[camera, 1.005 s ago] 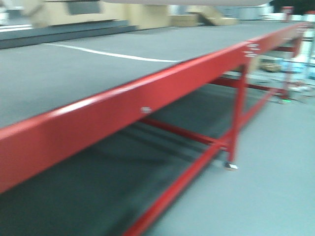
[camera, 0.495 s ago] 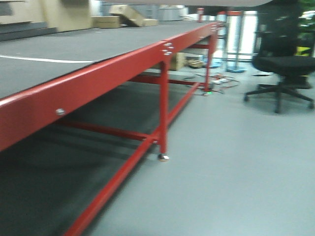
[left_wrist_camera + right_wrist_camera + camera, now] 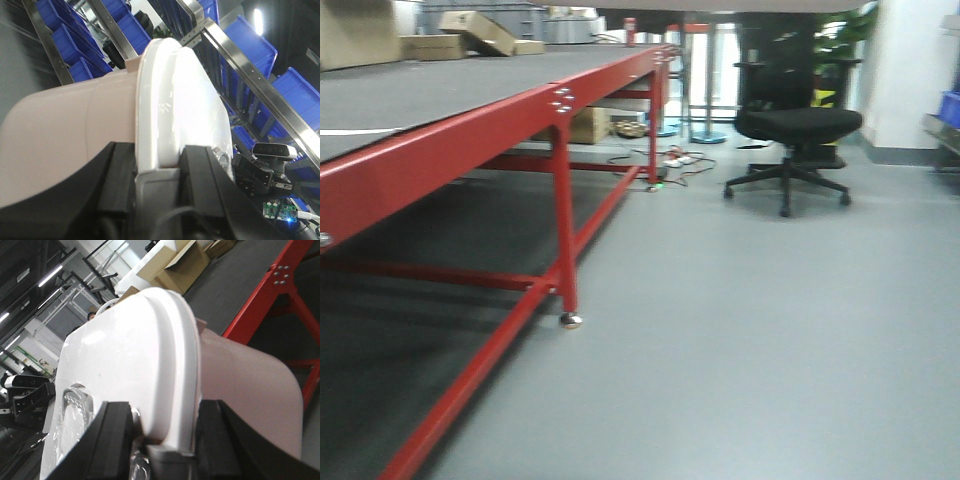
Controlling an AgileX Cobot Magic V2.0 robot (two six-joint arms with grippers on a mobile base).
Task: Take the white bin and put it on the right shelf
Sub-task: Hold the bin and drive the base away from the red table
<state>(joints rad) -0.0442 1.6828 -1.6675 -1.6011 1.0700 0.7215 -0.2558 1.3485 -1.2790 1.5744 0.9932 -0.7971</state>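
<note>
A red counter [image 3: 440, 155] stood past my right pincer [image 3: 167, 425]. That and my left pincer [image 3: 159, 165] were clamped on the white bin [image 3: 65, 135]. Grabbed, I judged; not shelved yet.

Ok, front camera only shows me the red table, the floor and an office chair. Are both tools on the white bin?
Observer: In the left wrist view, the left tool is shut on the white bin, with fingers either side of its lid edge.
Operator: And the right one?
Observer: The right tool is shut on the lid rim too, seen in the right wrist view.
Operator: Anything behind the bin?
Observer: On the left arm's side, a steel rack holding blue crates.
</note>
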